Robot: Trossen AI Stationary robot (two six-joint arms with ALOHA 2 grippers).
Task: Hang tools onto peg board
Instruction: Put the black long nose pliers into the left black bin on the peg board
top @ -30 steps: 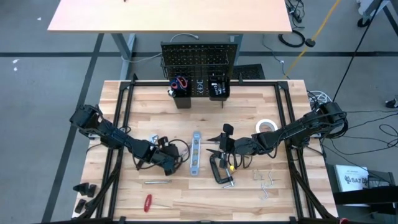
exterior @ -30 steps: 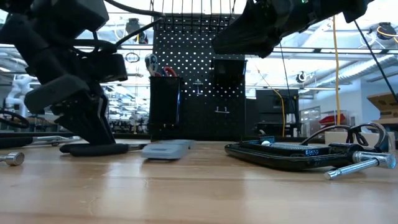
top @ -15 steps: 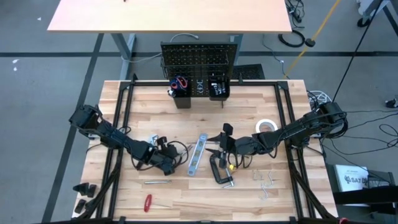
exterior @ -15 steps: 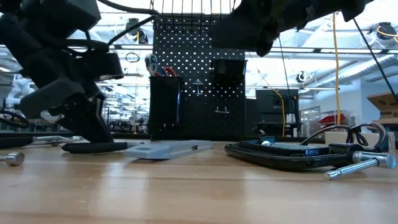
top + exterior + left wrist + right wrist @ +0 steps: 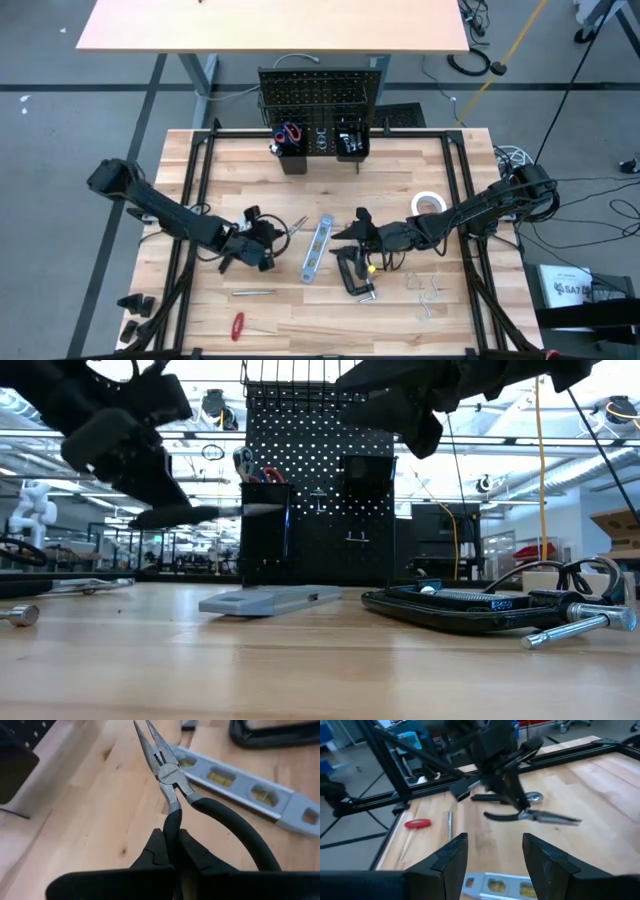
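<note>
Black-handled needle-nose pliers (image 5: 170,770) hang in the air left of centre, with my left gripper (image 5: 258,243) shut on them; the low view shows the pliers (image 5: 200,513) well above the tabletop. The blue-silver level (image 5: 317,247) lies flat and slanted at mid-table. The black C-clamp (image 5: 352,272) lies to the right of the level. Above the clamp, my right gripper (image 5: 492,860) is open with nothing between its fingers. The peg board (image 5: 322,100) stands upright at the far edge, with scissors (image 5: 290,132) in its left bin. My left gripper pinches one black handle of the pliers (image 5: 171,827) between its two fingers, which lie along that handle. The fingers slant down from the table's left. The other handle (image 5: 240,832) curves free to the side. The pliers are lifted clear, roughly level, with the nose (image 5: 147,740) pointing away from the gripper.
A white tape roll (image 5: 428,203) lies at the right. Metal hooks (image 5: 428,292) lie near the front right. A red screwdriver (image 5: 238,325) and a slim metal tool (image 5: 253,293) lie near the front left. Bare wood shows between the level and the peg board.
My left gripper has shut on the pliers' handle and risen, lifting the pliers off the table. Before that, the level's far end swung toward the table's right, so it now lies slanted. My right gripper has rolled in place.
</note>
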